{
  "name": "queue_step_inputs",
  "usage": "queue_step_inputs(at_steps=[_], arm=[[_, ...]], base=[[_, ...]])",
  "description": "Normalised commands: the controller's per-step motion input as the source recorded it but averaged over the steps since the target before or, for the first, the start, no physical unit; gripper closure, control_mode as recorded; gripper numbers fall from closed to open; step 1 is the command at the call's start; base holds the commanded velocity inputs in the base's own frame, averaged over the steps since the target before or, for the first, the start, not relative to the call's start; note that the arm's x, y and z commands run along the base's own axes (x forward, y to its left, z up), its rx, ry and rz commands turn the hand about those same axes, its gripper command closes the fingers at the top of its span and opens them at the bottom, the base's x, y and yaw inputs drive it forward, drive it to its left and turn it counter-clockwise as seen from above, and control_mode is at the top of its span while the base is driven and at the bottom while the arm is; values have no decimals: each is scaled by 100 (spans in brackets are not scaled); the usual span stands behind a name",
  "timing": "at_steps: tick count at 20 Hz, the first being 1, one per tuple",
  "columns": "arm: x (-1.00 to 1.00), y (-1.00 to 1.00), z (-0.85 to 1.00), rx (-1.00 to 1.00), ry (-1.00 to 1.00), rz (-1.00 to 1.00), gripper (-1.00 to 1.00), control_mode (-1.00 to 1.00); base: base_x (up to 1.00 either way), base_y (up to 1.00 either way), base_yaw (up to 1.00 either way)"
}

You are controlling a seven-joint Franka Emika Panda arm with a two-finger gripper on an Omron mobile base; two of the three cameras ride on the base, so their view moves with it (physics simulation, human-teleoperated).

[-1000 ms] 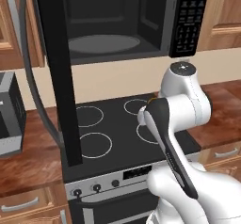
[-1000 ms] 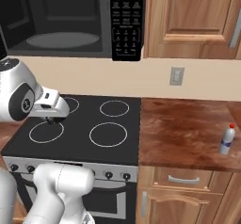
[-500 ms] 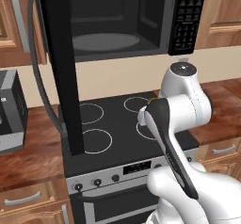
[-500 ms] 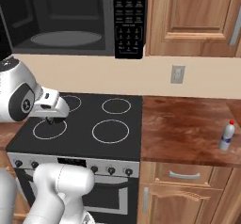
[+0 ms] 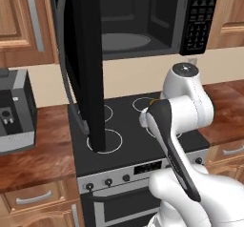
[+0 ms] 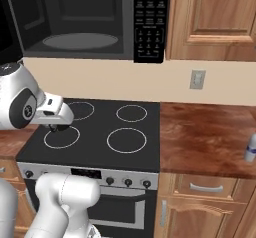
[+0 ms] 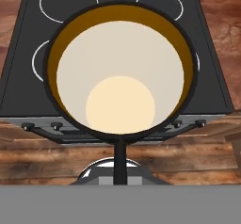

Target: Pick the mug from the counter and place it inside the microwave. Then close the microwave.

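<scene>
Hand view: the mug [image 7: 120, 72] sits directly ahead of the gripper [image 7: 120, 164], its cream interior facing the camera; the fingers are clamped on its rim, holding it above the black stovetop [image 7: 28, 84]. Base views: the microwave [image 6: 90, 19] stands with its door [image 5: 88, 64] swung wide, above the stovetop and flanking counter [image 6: 205, 139].

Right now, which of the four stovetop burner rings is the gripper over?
None squarely; it is midway between the left and right rings. The shut gripper hangs between them; the mug partly hides all four rings in the hand view.
</scene>
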Motion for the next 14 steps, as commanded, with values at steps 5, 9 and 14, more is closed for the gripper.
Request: queue_step_inputs(at_steps=[5, 9, 14], arm=[[0, 0, 0, 0, 0, 0, 100, 100], [0, 0, 0, 0, 0, 0, 100, 100], [0, 0, 0, 0, 0, 0, 100, 100]], base=[[0, 8, 2], [3, 0, 0], [0, 0, 0]])
